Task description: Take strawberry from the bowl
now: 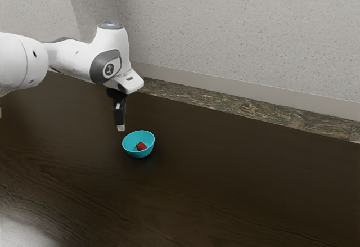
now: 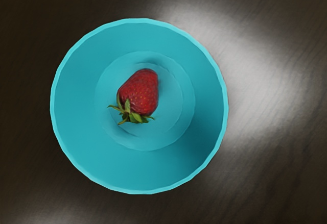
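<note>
Your Franka arm [image 1: 72, 58] has smooth, rounded white shells, a dark grey joint cap [image 1: 99, 67] bearing a round black-and-white emblem, and a grey top disc [image 1: 109, 25] with a bluish-white patch. Your gripper [image 1: 120, 128] is slim, angular and black, turning light grey at its lower end.

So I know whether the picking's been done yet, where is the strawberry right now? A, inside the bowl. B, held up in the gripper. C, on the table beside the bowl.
A: the strawberry lies on the inner bottom of the turquoise bowl, its green leaves attached.
</note>
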Controlling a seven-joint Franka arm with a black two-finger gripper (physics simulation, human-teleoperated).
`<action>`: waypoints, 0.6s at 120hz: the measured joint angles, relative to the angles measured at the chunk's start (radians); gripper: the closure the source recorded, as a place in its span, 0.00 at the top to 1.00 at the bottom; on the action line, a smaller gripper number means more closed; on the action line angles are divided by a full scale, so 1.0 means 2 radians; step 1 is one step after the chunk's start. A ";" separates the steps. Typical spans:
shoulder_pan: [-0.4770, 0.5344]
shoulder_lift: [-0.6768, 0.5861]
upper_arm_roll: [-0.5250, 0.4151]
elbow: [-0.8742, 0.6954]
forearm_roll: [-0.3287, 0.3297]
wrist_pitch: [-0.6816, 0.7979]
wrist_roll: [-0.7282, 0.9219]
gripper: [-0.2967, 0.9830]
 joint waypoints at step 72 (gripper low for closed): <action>-0.001 0.024 -0.012 -0.041 -0.009 0.110 0.099 0.53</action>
